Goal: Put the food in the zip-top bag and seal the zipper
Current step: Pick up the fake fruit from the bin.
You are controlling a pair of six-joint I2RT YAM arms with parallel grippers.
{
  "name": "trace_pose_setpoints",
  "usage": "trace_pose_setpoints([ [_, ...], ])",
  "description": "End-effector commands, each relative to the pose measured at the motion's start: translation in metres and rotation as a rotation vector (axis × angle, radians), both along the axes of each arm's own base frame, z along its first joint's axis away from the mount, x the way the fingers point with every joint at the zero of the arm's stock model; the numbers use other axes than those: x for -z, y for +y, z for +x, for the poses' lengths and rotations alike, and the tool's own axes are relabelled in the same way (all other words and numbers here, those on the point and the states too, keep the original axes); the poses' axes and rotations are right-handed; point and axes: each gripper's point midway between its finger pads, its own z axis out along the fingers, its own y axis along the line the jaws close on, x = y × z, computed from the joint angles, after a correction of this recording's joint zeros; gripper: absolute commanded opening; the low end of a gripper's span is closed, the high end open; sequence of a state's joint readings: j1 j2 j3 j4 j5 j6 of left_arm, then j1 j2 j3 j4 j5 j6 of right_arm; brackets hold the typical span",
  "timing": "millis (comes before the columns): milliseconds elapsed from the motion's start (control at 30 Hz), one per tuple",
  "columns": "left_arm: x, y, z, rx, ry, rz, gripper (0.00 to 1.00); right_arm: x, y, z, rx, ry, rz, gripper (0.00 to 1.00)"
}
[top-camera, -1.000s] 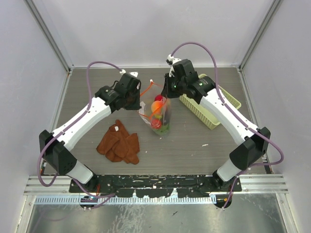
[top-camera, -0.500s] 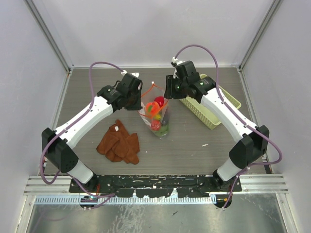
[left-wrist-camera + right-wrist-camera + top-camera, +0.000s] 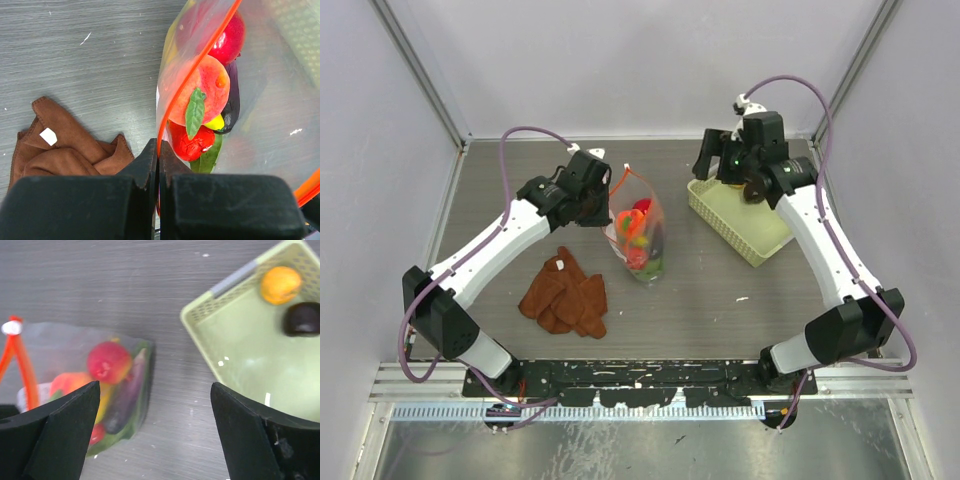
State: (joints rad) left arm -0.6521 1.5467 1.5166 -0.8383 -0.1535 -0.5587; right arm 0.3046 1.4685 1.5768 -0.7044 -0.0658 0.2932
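Bag (image 3: 640,236) sits mid-table, peach (image 3: 200,92), apple (image 3: 228,42) and leaves (image 3: 194,113) inside; mouth seemingly unsealed. Left gripper (image 3: 158,156) pinched tight on the zipper (image 3: 199,62). Right gripper (image 3: 155,390) spread wide, empty, above the table between bag and basket (image 3: 747,217). Brown cloth (image 3: 565,295) lies beside the bag.

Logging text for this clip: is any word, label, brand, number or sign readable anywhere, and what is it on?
No readable text in any view.
The white tag on the rust-brown cloth: looks blank.
The zip-top bag and its white zipper tab: no print visible.
The pale green basket: no marking visible.
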Motion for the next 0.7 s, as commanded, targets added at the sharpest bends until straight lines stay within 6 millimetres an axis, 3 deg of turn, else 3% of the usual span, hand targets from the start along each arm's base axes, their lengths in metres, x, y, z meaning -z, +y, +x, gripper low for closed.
trace_pose_setpoints([
  [0,-0.036,0.000,0.008,-0.002,-0.095,-0.050,0.00,-0.003,-0.042,0.016,0.146,-0.081,-0.067,0.97],
  [300,-0.035,-0.001,0.007,0.005,-0.090,-0.053,0.00,0.065,-0.113,0.050,0.409,-0.061,-0.241,1.00],
  [467,-0.033,-0.003,0.006,0.012,-0.082,-0.056,0.00,0.103,-0.142,0.074,0.467,-0.034,-0.287,1.00],
  [667,-0.032,-0.003,0.007,0.015,-0.078,-0.052,0.00,0.144,-0.163,0.103,0.490,0.015,-0.339,1.00],
])
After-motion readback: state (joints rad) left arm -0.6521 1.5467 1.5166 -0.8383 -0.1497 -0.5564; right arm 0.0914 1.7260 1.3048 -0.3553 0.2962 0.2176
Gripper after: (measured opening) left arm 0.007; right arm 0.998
